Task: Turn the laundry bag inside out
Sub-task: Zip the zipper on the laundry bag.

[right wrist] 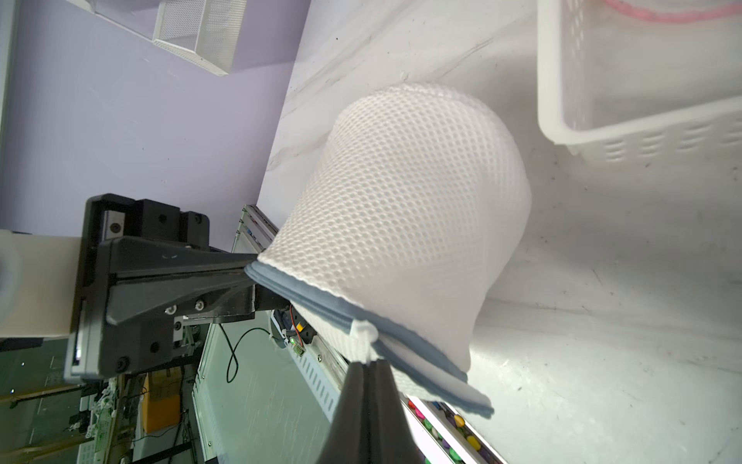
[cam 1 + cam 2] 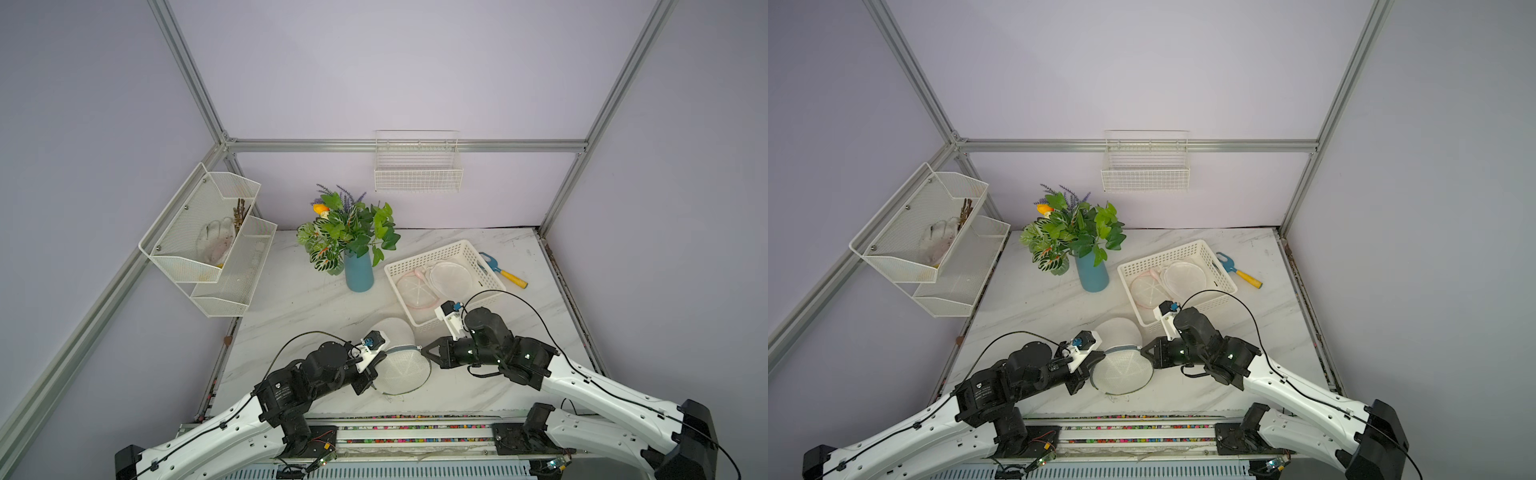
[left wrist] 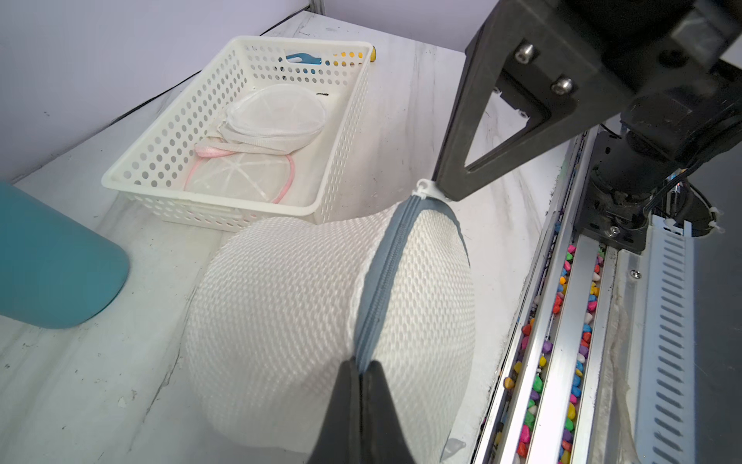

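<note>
At the left gripper [image 3: 364,364]: jaws fully closed, pinching the grey zipper band [image 3: 385,273] of the laundry bag [image 3: 281,305] at one end of the seam. The right gripper [image 1: 367,363] sits opposite with its jaws also closed tight, tips nipped on the white zipper pull [image 1: 363,332] at the other end of the same band. The bag is white mesh, rounded, and spans between the two grippers, mesh bulging on both sides of the band. Its domed end points toward the back of the marble table [image 2: 311,299].

In both top views the bag sits near the table's front edge, just beside the near corner of the white perforated basket [image 2: 424,254]; contact with the basket can't be told. The basket holds two more mesh bags, one with pink trim.

A blue-and-yellow trowel [image 2: 503,272] lies just right of the basket. A teal vase [image 2: 359,272] with artificial greenery stands left of it, well clear of the bag. Coloured pebbles [image 3: 534,385] fill the rail along the front edge.
</note>
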`<state>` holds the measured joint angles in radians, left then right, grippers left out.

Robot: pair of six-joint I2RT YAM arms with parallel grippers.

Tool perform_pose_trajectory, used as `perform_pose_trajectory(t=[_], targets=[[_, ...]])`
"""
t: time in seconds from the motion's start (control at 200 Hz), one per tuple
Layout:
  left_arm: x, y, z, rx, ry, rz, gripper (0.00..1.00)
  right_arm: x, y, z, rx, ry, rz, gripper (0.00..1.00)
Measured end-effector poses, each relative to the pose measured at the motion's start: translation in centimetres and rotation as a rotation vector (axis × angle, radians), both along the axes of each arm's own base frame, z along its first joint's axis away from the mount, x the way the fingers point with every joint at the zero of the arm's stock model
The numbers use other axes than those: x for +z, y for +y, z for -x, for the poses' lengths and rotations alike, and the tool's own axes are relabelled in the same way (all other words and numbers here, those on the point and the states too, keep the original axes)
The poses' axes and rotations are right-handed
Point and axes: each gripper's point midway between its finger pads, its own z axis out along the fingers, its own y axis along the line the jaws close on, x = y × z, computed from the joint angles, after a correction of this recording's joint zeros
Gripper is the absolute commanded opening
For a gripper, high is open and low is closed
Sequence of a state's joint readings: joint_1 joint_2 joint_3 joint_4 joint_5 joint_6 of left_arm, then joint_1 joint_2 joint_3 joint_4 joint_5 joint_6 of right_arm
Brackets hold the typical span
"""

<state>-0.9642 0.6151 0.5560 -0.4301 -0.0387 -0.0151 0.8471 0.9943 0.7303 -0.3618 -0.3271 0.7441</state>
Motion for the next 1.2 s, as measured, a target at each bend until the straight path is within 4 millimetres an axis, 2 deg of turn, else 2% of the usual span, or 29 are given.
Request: perform_pose_trajectory(t=[0.04, 0.135, 0.205, 0.3, 0.395, 0.53, 0.665, 0.825, 0.995, 1.1, 1.2], targets=[[-0.1, 0.0, 0.0, 0.001, 0.004, -0.002, 0.1, 0.0, 0.0, 0.0, 0.0, 0.002, 0.0, 0.0], [-0.8, -0.2, -0.1, 0.0, 0.023, -0.026, 0.4, 0.0, 0.1, 0.1, 0.01, 0.001, 0.0, 0.0], [-1.3, -0.4, -0.1, -0.007, 0.038, -0.051, 0.54, 0.0, 0.4, 0.1, 0.029, 0.004, 0.009, 0.0], [-1.3, -1.0, -0.4, -0.022, 0.049, -0.084, 0.61, 0.5, 1.2, -0.2, 0.064, -0.007, 0.017, 0.0], [-0.6, -1.7, -0.6, -0.046, 0.045, -0.098, 0.62, 1.5, 2.1, -0.1, 0.104, -0.028, 0.011, 0.0], [0.5, -2.8, -1.0, -0.074, 0.033, -0.105, 0.57, 2.5, 3.5, 0.7, 0.175, -0.061, 0.006, 0.0], [0.0, -3.2, -1.1, -0.092, 0.036, -0.133, 0.47, 2.5, 4.3, 1.5, 0.223, -0.072, 0.018, 0.0], [-0.6, -3.4, -1.1, -0.103, 0.049, -0.152, 0.24, 2.3, 4.3, 1.7, 0.235, -0.072, 0.029, 0.0], [-0.6, -3.6, -0.9, -0.117, 0.054, -0.146, 0.0, 2.2, 4.0, 1.0, 0.198, -0.078, 0.041, 0.0], [-0.3, -3.6, -0.7, -0.12, 0.056, -0.13, 0.0, 2.2, 3.3, 0.3, 0.147, -0.062, 0.039, 0.0], [0.4, -3.4, -0.5, -0.119, 0.042, -0.109, 0.0, 1.9, 1.7, -0.1, 0.09, -0.047, 0.028, 0.0]])
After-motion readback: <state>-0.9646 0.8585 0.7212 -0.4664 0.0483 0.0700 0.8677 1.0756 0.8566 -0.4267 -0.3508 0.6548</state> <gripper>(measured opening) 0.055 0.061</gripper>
